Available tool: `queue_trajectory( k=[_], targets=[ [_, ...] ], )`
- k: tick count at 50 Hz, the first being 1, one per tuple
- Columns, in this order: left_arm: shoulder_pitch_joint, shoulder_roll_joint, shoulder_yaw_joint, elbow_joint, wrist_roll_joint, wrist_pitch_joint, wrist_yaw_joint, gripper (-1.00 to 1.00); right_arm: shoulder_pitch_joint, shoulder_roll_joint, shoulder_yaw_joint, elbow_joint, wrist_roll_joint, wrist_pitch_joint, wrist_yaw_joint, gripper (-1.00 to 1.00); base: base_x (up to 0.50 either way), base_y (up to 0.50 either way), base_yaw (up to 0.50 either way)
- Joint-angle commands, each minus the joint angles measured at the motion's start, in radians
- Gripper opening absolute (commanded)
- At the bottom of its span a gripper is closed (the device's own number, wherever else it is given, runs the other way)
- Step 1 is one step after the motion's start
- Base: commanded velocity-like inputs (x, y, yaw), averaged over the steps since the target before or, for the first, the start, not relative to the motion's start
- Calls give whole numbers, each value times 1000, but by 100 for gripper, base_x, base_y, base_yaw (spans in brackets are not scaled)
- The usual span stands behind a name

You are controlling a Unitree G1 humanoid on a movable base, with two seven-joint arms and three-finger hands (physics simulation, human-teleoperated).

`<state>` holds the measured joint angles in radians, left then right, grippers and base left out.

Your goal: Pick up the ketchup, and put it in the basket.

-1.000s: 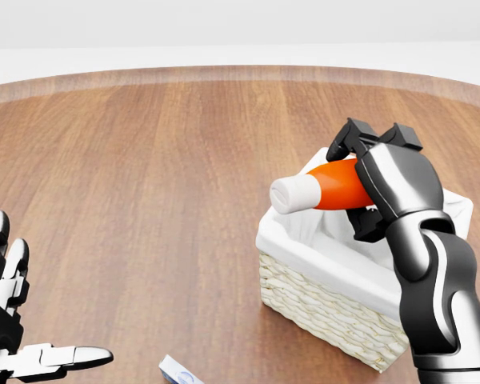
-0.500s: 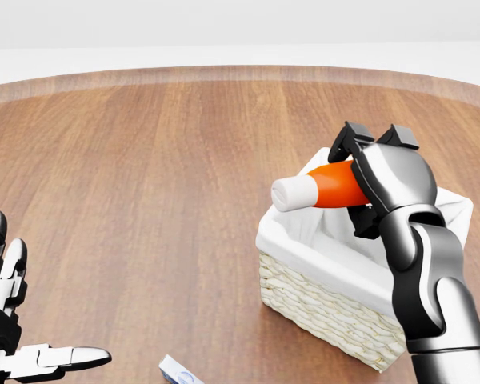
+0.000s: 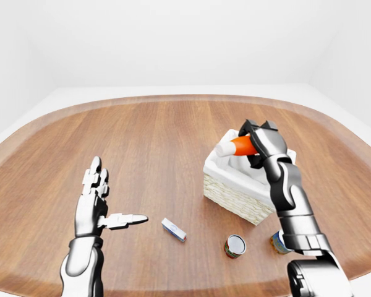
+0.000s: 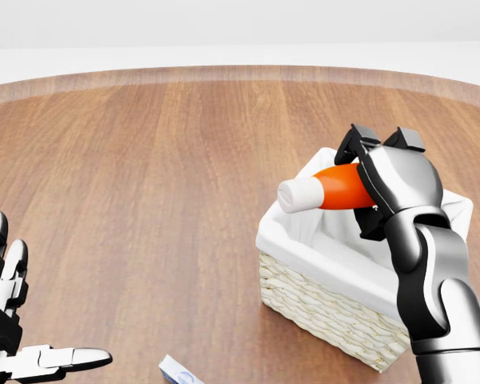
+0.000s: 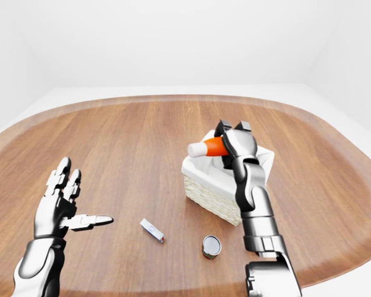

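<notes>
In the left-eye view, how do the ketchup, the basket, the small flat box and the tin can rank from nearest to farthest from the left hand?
1. small flat box, just right of the left hand.
2. tin can, further right, near the bottom.
3. basket, right of centre.
4. ketchup, held by the right hand above the basket.
The can and the basket are close to call.

Head view: close, angled down at the desk (image 4: 144,160). Eye views: wider, higher, nearly identical; all three share the basket (image 4: 328,308).
</notes>
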<state>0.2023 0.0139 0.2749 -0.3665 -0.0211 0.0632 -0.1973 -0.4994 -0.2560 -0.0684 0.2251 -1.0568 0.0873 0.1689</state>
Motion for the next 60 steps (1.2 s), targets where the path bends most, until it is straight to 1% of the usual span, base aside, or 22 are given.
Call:
queue_trajectory(
  k=[1, 6, 17, 19, 21, 25, 32, 38, 44, 52, 60],
  targets=[
    [3, -1, -1, -2, 1, -2, 1, 100, 25, -15, -20, -27, 37, 0, -23, -100, 0, 0, 0],
    [0, 0, -4, 8, 5, -9, 3, 100, 34, -23, -27, -28, 38, 0, -21, -100, 0, 0, 0],
    [-1, 2, -2, 5, 0, -8, 2, 100, 40, -25, -28, -14, 37, 0, -33, -100, 0, 0, 0],
    [-3, 3, 1, 3, -3, -4, 2, 100, 38, -23, -26, -13, 38, 0, -31, -100, 0, 0, 0],
    [-1, 3, 1, 1, -3, -5, 0, 100, 34, -22, -23, -1, 37, 0, -37, -100, 0, 0, 0],
    [1, 3, 8, -13, -10, 7, -3, 100, 28, -21, -21, 27, 42, 0, -53, -100, 0, 0, 0],
    [6, -2, 13, -29, -11, 16, -9, 100, 29, -24, -20, 64, 54, 0, -77, -100, 0, 0, 0],
    [5, -4, 9, -20, -5, 8, -8, 100, 23, -21, -16, 80, 62, 0, -88, -100, 0, 0, 0],
    [5, -3, 10, -24, -6, 13, -8, 100, 12, -21, -12, 111, 68, 0, -104, -100, 0, 0, 0],
    [6, -4, 6, -18, -3, 4, -8, 100, 3, -24, -9, 144, 75, 0, -122, -100, 0, 0, 0],
    [7, -3, 7, -22, -5, 7, -9, 100, -11, -23, -4, 184, 82, 0, -141, -100, 0, 0, 0]
  ],
)
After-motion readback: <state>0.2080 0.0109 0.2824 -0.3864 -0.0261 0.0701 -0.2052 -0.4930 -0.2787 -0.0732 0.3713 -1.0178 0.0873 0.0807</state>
